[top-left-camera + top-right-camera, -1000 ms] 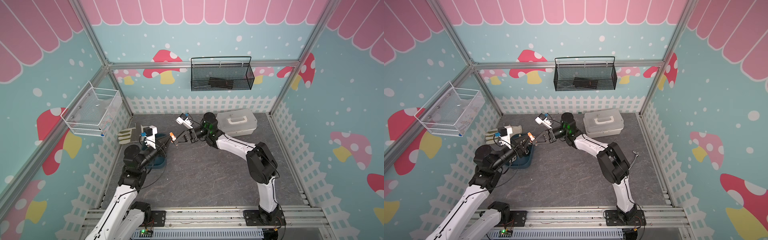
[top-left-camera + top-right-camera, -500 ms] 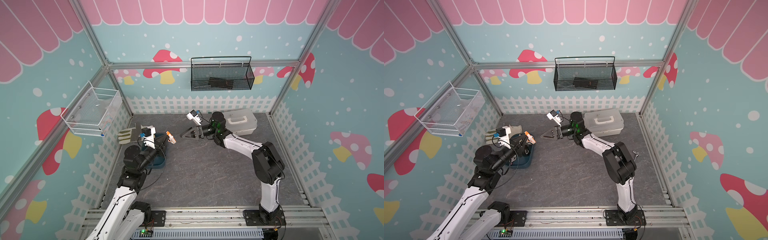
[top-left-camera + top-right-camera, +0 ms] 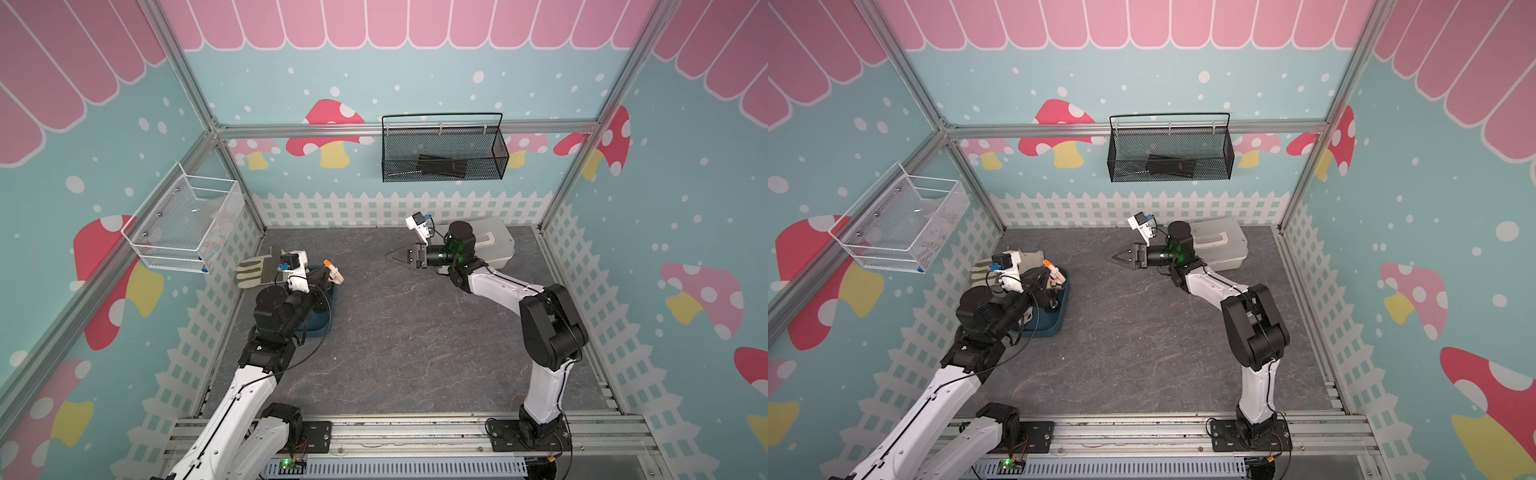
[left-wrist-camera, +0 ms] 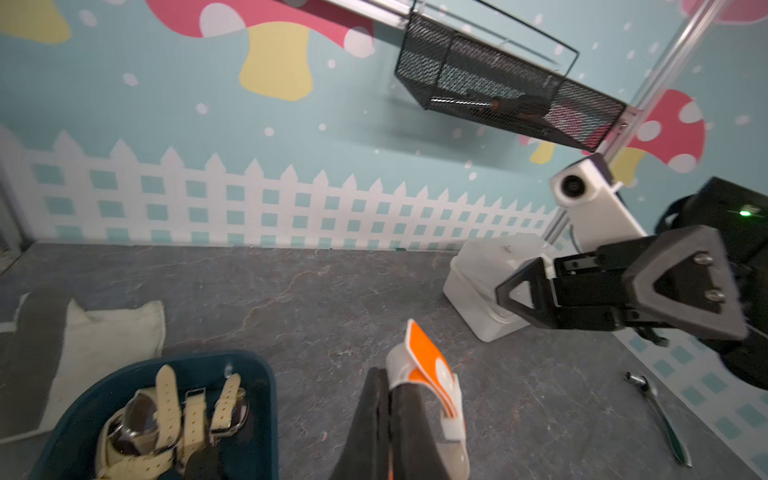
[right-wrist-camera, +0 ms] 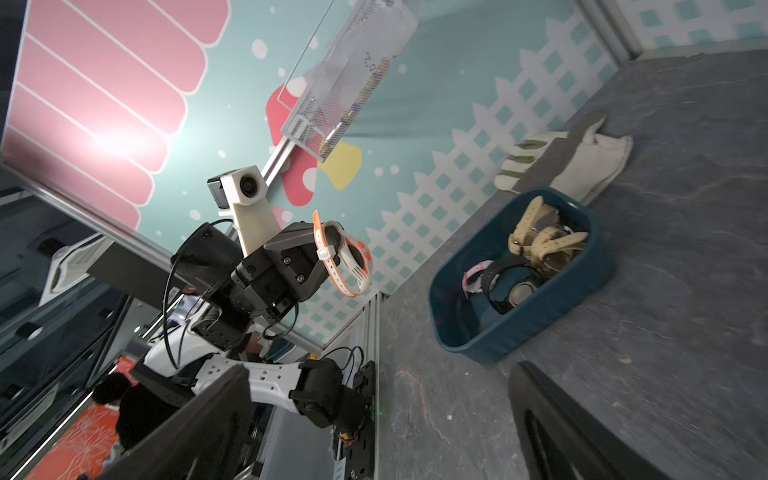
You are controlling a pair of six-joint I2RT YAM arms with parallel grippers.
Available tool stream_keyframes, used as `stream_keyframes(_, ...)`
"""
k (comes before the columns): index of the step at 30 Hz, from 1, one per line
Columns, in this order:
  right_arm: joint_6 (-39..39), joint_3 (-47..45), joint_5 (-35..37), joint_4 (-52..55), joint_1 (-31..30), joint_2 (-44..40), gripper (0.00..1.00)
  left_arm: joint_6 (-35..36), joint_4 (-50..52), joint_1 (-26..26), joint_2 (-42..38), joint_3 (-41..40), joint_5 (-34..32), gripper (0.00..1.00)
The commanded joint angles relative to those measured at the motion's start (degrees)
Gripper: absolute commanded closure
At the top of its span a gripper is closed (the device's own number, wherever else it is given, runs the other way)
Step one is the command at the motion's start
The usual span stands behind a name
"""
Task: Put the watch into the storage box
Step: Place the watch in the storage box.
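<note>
One orange-and-white watch (image 5: 347,257) is clamped in the left pincer (image 4: 392,386), raised off the table (image 3: 395,332). One storage box (image 5: 540,328) sits below and beside that pincer, holding other watches (image 4: 166,415), count unclear. The right pincer (image 3: 390,257), open and empty, hangs opposite, one white case (image 3: 494,245) behind it

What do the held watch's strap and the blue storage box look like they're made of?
The watch: likely silicone or rubber strap, matte orange and white; it curves in a soft loop. The storage box: probably moulded plastic, dark teal, smooth with slight sheen, rounded corners.
</note>
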State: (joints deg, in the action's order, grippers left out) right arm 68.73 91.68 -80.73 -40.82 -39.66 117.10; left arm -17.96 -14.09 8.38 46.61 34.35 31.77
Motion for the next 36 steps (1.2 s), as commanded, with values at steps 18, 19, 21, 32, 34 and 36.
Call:
stream_keyframes(18, -1.9, -2.8, 2.9, 0.2, -0.3, -0.4, 0.74, 2.3, -1.1, 0.8, -2.9, 0.7, -0.7, 1.0)
stream_keyframes(19, -2.2, -3.2, 3.4, 0.2, -0.2, -0.6, 0.69, 2.4, -0.9, 0.9, -2.9, 0.8, -0.7, 1.0)
stream_keyframes(21, -2.7, -3.7, 4.1, 0.2, 0.0, -0.8, 0.54, 2.7, -0.1, 0.9, -2.9, 1.1, -1.0, 1.0)
stream_keyframes(32, -7.0, -9.8, 11.8, 0.2, 7.8, -6.8, 0.09, 5.1, 6.2, 1.2, -2.6, 1.4, -13.7, 1.0)
stream_keyframes(34, -7.7, -11.9, 14.3, 0.2, 10.0, -7.7, 0.08, 5.0, 6.6, 1.2, -1.7, 1.4, -17.6, 1.0)
stream_keyframes(36, -9.8, -14.3, 16.6, 0.4, 12.1, -8.9, 0.07, 5.1, 8.2, 1.2, -0.2, 2.1, -22.2, 1.0)
